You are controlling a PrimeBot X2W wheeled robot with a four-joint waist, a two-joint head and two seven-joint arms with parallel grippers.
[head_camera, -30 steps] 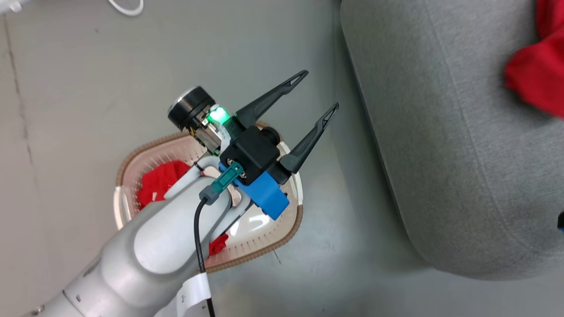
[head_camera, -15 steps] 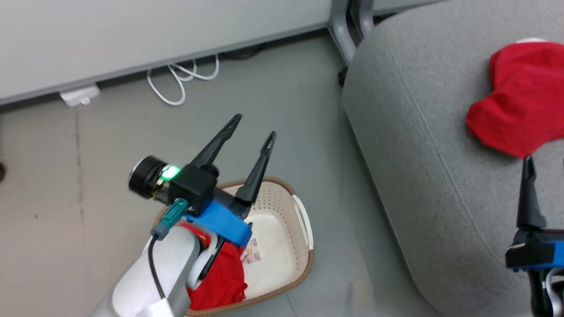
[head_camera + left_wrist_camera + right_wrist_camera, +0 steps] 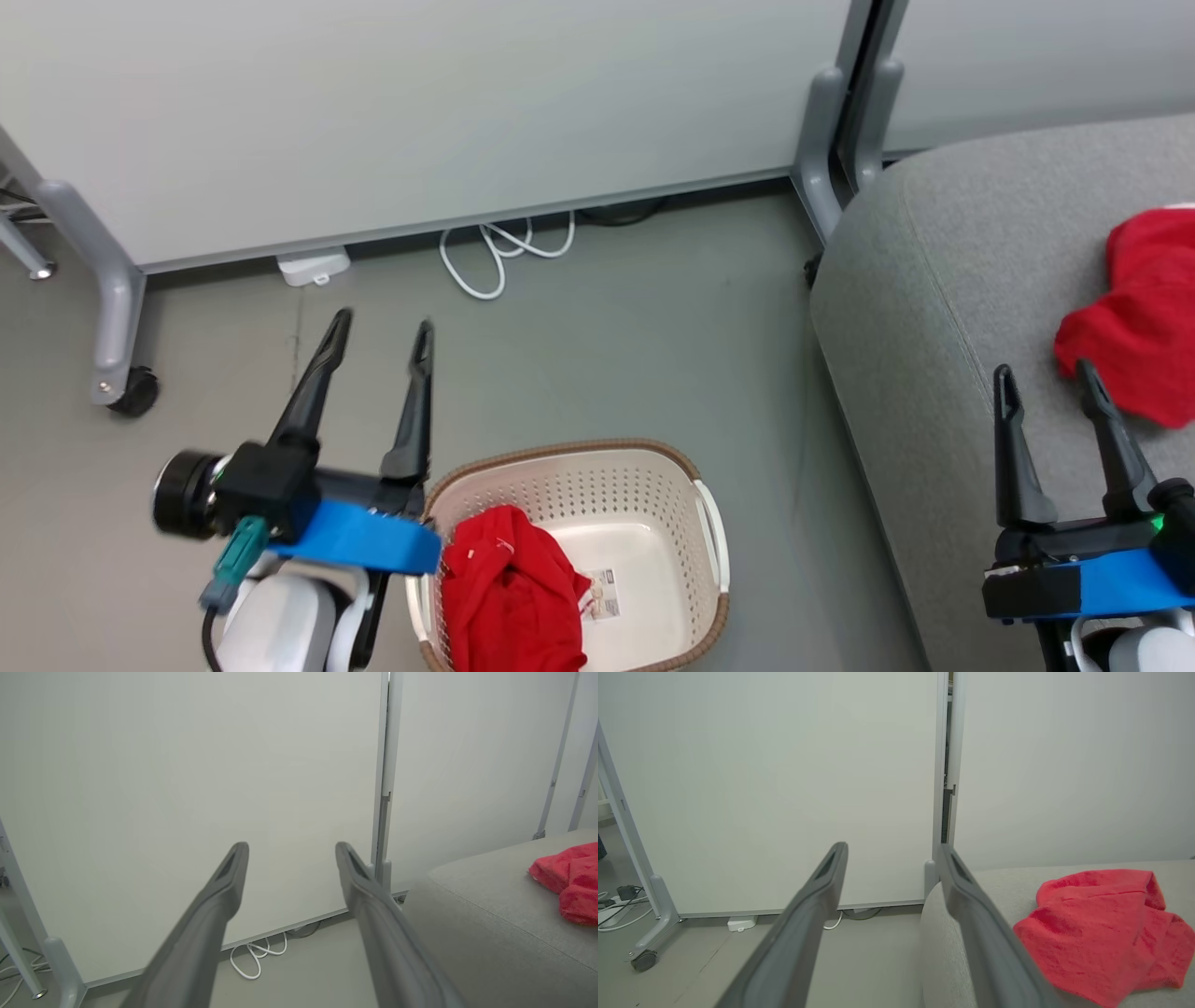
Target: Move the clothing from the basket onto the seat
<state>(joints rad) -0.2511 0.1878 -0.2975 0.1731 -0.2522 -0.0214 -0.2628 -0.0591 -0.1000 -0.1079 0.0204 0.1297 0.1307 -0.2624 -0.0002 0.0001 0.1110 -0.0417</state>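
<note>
Head view: my left claw (image 3: 383, 322), fingers apart, empty; crumpled bright red fabric garment (image 3: 509, 588) at its 5 o'clock, inside the oval cream perforated plastic basket (image 3: 560, 450). My right claw (image 3: 1044, 371), likewise spread and empty, by the light grey woven seat (image 3: 934, 327). Left wrist view: seat (image 3: 467, 914) at 4 o'clock. Right wrist view: second red garment (image 3: 1101, 933) on the seat, at 4 o'clock. I judge my left claw nearer the basket.

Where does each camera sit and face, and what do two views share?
Head: on the head, looking down at floor, basket with garment, and seat; left gripper and right gripper show.
Left wrist: on that wrist, facing a white panel past its gripper's fingers.
Right wrist: likewise, panel and seat ahead.
Shared: wrist views both show the seat's other garment.
</note>
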